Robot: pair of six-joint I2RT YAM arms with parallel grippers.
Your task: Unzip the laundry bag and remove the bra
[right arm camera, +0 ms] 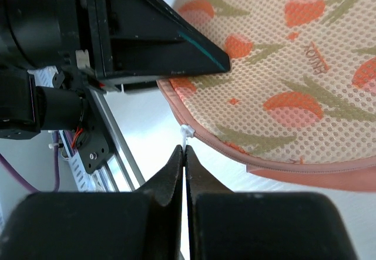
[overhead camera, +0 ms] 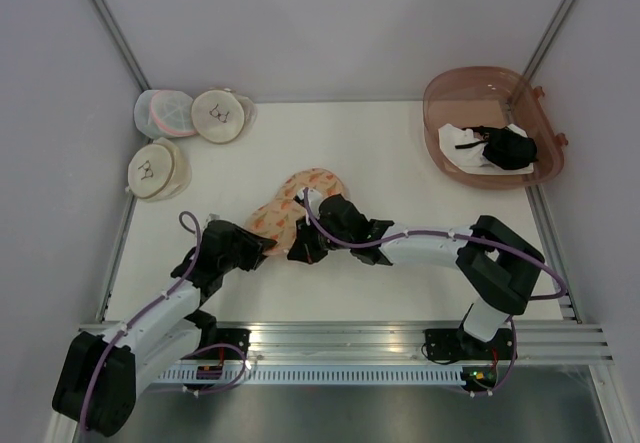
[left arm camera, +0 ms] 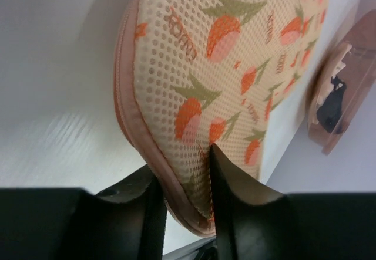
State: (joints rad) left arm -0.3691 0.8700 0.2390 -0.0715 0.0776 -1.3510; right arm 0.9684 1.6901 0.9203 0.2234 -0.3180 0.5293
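Observation:
The peach laundry bag (overhead camera: 298, 199) with carrot prints lies mid-table; its mesh fills the left wrist view (left arm camera: 235, 78) and the right wrist view (right arm camera: 294, 84). My left gripper (overhead camera: 256, 246) is closing on the bag's near rim (left arm camera: 187, 201), at the pink edge. My right gripper (overhead camera: 303, 250) is shut on the white zip pull (right arm camera: 186, 133) at the bag's seam, its jaws pressed together on the thin tab. The zip looks closed along the visible seam. The bra is hidden.
Two round cream pouches (overhead camera: 222, 115) (overhead camera: 157, 169) and a pale mesh pouch (overhead camera: 163, 111) sit at the back left. A brown translucent tub (overhead camera: 490, 128) with a black garment (overhead camera: 508, 149) and white cloth stands at the back right. A metal rail (overhead camera: 350, 343) borders the near edge.

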